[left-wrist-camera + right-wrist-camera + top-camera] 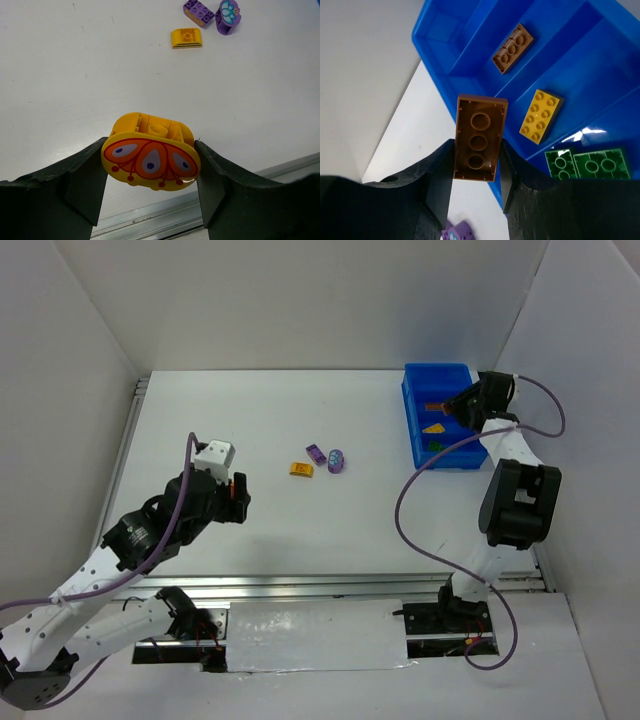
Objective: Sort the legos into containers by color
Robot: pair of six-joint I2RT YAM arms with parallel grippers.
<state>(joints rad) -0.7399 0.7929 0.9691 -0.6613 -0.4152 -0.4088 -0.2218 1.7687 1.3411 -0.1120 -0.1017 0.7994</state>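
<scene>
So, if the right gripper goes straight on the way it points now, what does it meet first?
The right gripper would probably meet the bright blue plastic tray, near the divider between its empty end compartment and the one holding a brown rectangular brick. Depth is unclear.

Glossy blue plastic tray (445,30), matt white table (75,75).

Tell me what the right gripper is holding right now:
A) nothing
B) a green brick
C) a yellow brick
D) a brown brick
D: in the right wrist view a brown brick sits clamped, underside up, between the fingers of the right gripper, at the edge of the blue tray.
</scene>
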